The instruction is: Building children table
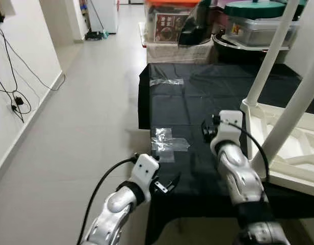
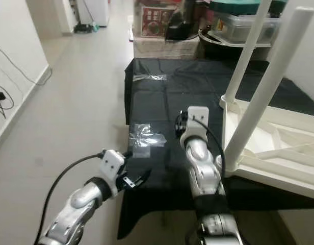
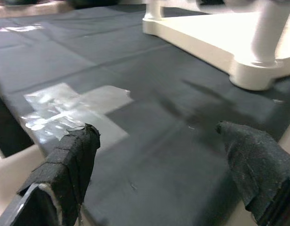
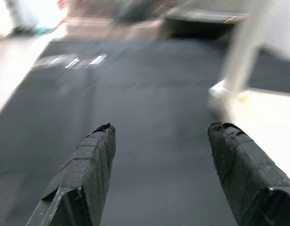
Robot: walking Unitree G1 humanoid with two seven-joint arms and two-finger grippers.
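A white children's table lies upside down on a black cloth at the right. Two of its round white legs stick up. My left gripper hovers at the cloth's front left edge, open, with nothing between its fingers. Just beyond it, clear tape is stuck to the cloth. My right gripper is open and empty over the middle of the cloth. It points along the cloth, with the table's near corner just to its right.
A second strip of clear tape lies farther back on the cloth. Boxes and a lidded plastic container crowd the back. Bare tiled floor stretches along the left. Cables hang on the left wall.
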